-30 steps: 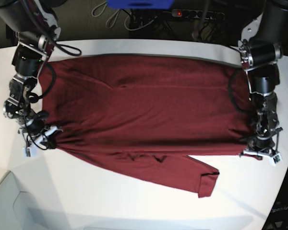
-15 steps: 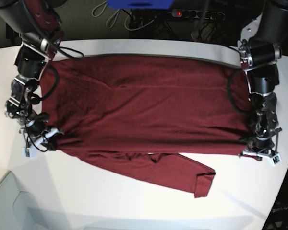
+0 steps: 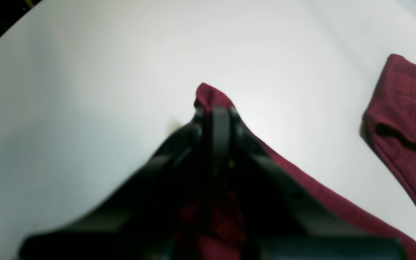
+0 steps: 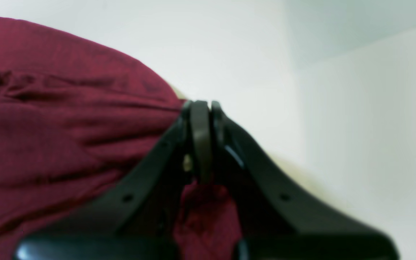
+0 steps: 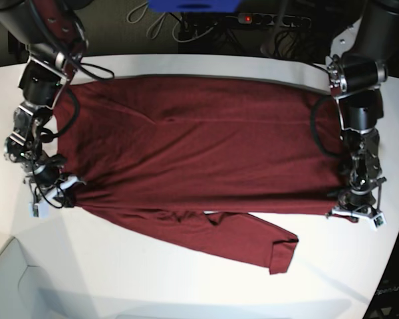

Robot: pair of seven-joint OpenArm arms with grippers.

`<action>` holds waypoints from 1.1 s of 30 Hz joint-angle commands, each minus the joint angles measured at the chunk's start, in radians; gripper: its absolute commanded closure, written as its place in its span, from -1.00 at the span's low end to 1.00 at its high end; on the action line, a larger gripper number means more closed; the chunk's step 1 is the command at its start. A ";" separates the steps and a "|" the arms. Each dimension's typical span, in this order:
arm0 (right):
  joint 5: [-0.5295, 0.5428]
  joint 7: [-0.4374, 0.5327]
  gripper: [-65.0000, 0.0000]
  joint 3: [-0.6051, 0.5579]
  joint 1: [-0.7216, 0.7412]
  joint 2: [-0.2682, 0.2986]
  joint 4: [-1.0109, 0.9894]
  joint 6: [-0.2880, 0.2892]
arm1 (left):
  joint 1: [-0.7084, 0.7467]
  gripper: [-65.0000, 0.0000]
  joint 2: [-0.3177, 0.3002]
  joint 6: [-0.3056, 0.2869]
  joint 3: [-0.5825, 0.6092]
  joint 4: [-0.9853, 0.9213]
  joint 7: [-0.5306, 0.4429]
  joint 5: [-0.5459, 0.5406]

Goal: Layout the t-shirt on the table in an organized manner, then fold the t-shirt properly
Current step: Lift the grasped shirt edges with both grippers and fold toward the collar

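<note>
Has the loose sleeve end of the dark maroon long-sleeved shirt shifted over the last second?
Yes, slightly. In the base view the sleeve end of the t-shirt has drawn toward the picture's left, judged against the white table's near edge.

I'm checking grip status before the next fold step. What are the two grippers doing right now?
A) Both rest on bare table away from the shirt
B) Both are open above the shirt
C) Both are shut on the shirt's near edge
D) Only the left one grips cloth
C. Each wrist view shows the jaws closed with maroon cloth pinched between them: the left gripper and the right gripper both hold the t-shirt at opposite ends of its near edge.
</note>
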 commanded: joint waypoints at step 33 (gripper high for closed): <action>0.204 0.029 1.00 0.007 -0.486 -0.084 0.726 -0.004 | 0.377 1.00 -0.062 0.001 -0.007 0.688 0.130 -0.328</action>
